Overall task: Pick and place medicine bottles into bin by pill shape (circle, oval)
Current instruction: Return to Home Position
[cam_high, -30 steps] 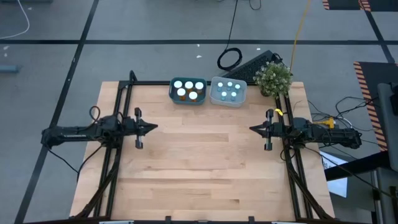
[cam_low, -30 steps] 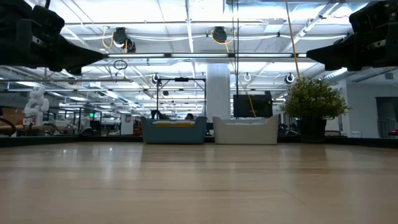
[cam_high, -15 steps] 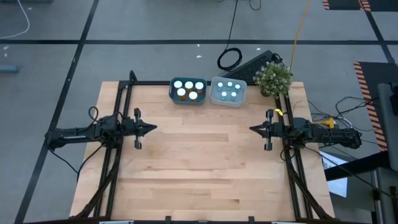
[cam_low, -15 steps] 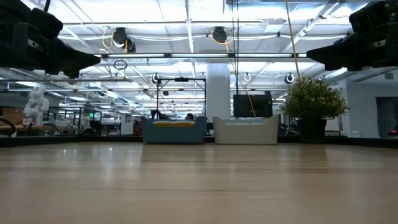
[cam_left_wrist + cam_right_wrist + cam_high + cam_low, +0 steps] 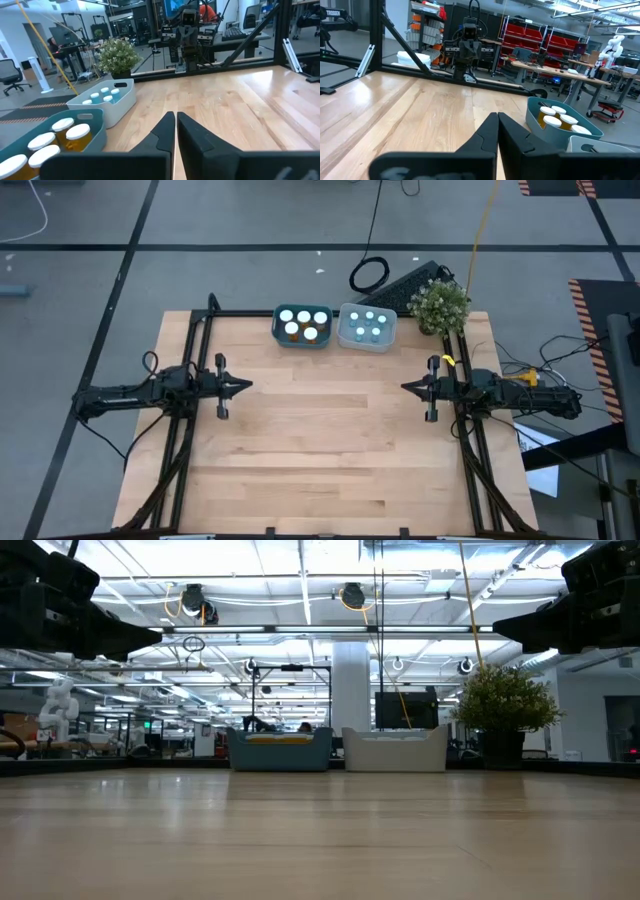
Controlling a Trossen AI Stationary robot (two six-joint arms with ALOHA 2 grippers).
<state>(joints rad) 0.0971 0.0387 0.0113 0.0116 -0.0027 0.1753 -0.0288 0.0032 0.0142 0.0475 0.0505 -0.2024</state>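
The surface (image 5: 320,450) spreads out bare in front of me, a pale wooden top with no bottle left on it. My two arms hang level over its left and right edges, pointing at each other, well apart.

At the far edge sit two bins side by side, just touching. The teal bin (image 5: 302,326) on the left holds the orange bottles (image 5: 303,323) with their wide white caps. The pale bin (image 5: 367,330) to its right holds the blue bottles (image 5: 368,326), slimmer and smaller. Further right, at the far corner, stands a small potted plant (image 5: 439,305).

My left claw (image 5: 246,386) is clenched with nothing in it; from its wrist I see the two fingers pressed together. My right claw (image 5: 406,388) is the same, pinched closed and empty.

I judge the sorting finished, so the risks from here are small. If I reach toward the bins again without cause, a closed claw could knock a tall orange bottle over or shove a bin off the far edge. I cannot read the pill shapes from here, so a wrongly binned bottle would go unnoticed.
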